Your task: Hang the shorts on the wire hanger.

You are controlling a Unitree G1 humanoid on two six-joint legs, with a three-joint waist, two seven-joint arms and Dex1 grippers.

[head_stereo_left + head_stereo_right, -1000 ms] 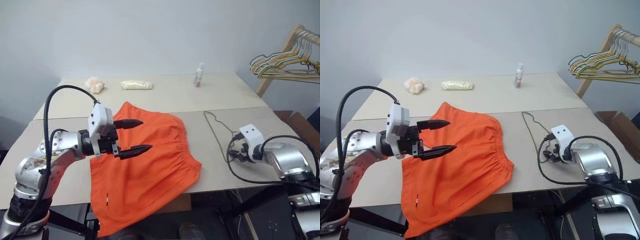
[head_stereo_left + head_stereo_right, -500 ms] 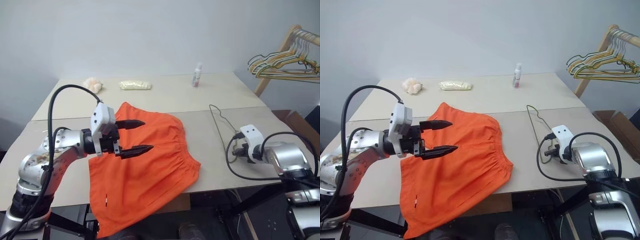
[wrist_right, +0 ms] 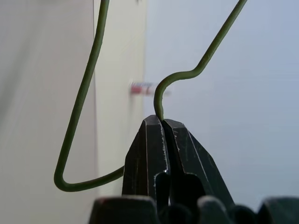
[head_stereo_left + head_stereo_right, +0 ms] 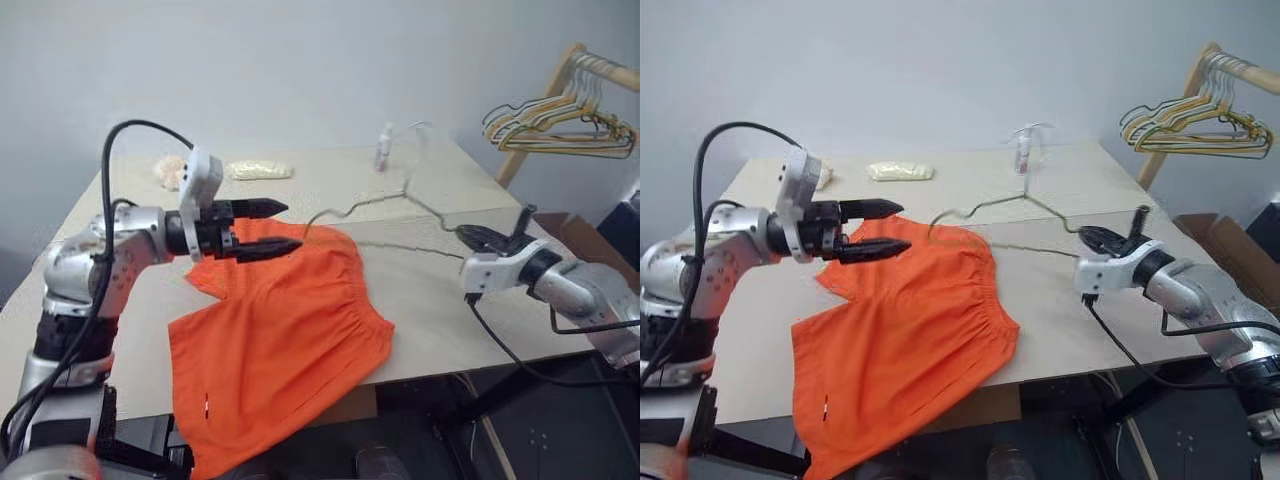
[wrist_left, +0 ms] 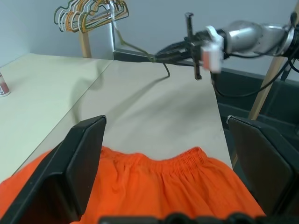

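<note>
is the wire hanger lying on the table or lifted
Lifted: the wire hanger hangs above the table, pinched at one corner by the right gripper.

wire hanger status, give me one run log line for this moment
wire hanger: lifted off table | right gripper: shut on it | left gripper: open above shorts | shorts: flat, unhung

1. You have the shorts (image 4: 275, 340) lower centre on the table (image 4: 430, 300), one leg over its front edge.
2. Wire hanger (image 4: 385, 205) sits centre-right, above the table.
3. Bottle (image 4: 383, 150) upper centre at the back; hanger bunch (image 4: 555, 125) upper right.
</note>
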